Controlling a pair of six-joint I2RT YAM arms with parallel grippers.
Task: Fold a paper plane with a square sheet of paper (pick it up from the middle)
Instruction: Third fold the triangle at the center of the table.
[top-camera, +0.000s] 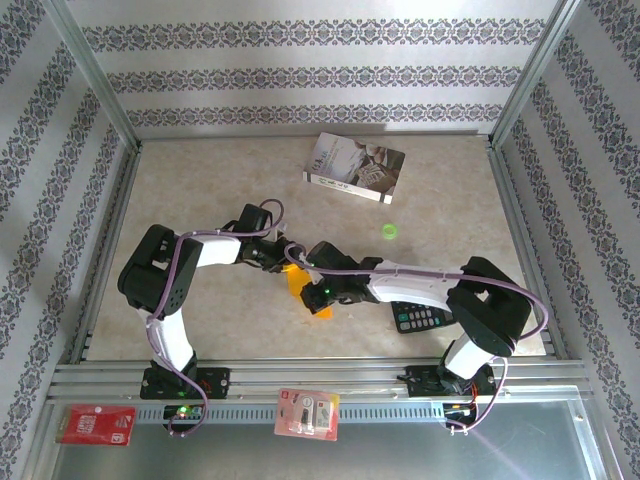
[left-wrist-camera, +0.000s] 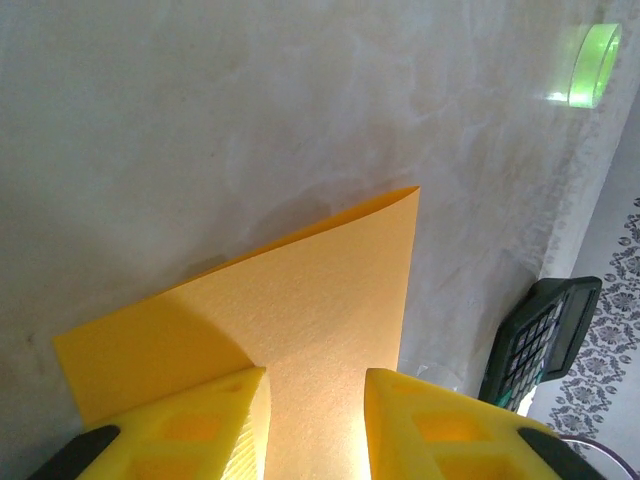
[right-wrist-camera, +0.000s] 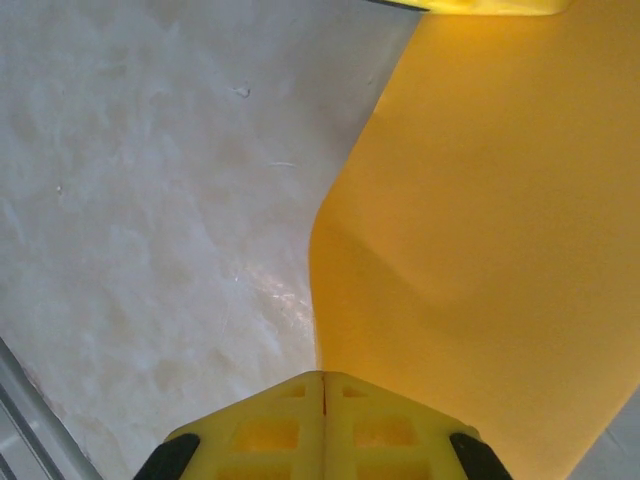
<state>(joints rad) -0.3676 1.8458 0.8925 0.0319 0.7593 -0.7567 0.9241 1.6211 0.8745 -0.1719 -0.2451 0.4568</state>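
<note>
Marbled beige surface (top-camera: 200, 190) carries the sheet (top-camera: 297, 280) near its middle, a little toward the near edge, partly lifted where both arms meet. Left hand (left-wrist-camera: 315, 400) is open, its fingers (left-wrist-camera: 420, 410) apart with the sheet running between them. Right hand (right-wrist-camera: 323, 378) is closed, pinching the sheet's edge.

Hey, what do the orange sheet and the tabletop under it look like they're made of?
The orange sheet: probably thin matte paper; it bends in a smooth curve and shows fine grain. The tabletop: hard, faintly glossy, beige marbled pattern; perhaps laminate or vinyl, though real stone cannot be ruled out.
</note>
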